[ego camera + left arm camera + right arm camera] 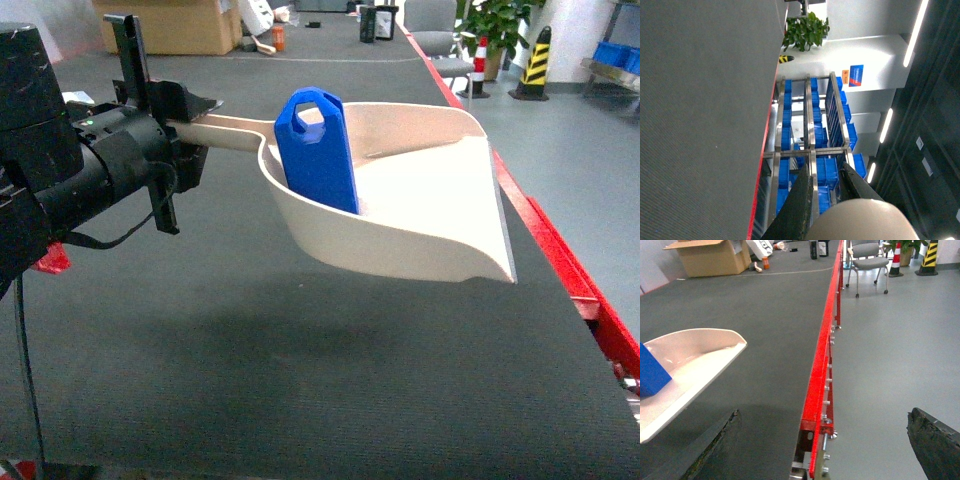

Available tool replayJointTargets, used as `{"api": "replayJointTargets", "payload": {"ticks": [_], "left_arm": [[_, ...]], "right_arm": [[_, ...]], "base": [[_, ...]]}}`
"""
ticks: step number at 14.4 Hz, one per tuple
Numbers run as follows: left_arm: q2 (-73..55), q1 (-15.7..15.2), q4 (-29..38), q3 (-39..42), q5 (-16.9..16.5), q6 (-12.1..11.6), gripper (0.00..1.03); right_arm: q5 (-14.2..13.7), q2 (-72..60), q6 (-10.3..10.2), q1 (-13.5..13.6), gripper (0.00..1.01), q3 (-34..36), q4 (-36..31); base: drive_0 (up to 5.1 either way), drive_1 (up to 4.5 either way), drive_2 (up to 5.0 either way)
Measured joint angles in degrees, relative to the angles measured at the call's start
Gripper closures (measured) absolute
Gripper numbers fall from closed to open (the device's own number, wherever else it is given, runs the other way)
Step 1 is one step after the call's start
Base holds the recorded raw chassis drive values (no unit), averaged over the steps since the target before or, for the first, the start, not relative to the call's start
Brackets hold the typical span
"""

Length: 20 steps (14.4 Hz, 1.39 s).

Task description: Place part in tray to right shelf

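Observation:
The cream tray (420, 215) hangs tilted above the dark table (300, 380). The blue part (318, 150) stands upright inside it, against the back wall near the handle. My left gripper (190, 112) is shut on the tray's long handle (232, 124). In the left wrist view that gripper (826, 172) points at the right shelf (810, 125), a steel rack beyond the table's red edge, with the cream handle (860, 220) between its jaws. The right wrist view shows the tray (695, 360) and the part (650, 372) at far left. My right gripper (823, 412) is open and empty over the table's edge.
The table's red side rail (822, 370) runs along the right, with grey floor past it. Blue crates (826, 172) fill the rack. A cardboard box (180, 25) sits at the table's far end. A chair (867, 260) and striped posts (535, 65) stand on the floor.

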<state>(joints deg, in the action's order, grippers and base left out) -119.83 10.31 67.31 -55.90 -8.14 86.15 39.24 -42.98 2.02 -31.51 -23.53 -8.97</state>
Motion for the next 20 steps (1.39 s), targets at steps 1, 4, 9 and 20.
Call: {"api": "replayJointTargets", "payload": {"ticks": [1,4,9,20], "left_arm": [[0.00,0.00,-0.13,0.00,-0.02,0.00,0.90],[0.00,0.00,-0.02,0.00,0.00,-0.02,0.90],[0.00,0.00,-0.11,0.00,-0.02,-0.04,0.90],[-0.02,0.00,-0.11,0.00,0.07,-0.04,0.90]], "right_arm": [[0.00,0.00,0.00,-0.02,0.03,0.00,0.07],[-0.02,0.07,0.00,-0.02,0.03,0.00,-0.04],[0.00,-0.02,0.00,-0.02,0.03,0.00,0.00],[0.00,-0.02,0.02,0.00,0.03,0.00,0.09]], "base": [[0.0,0.00,0.0],[0.0,0.00,0.0],[0.0,0.00,0.0],[4.0,-1.44,-2.5]]}}
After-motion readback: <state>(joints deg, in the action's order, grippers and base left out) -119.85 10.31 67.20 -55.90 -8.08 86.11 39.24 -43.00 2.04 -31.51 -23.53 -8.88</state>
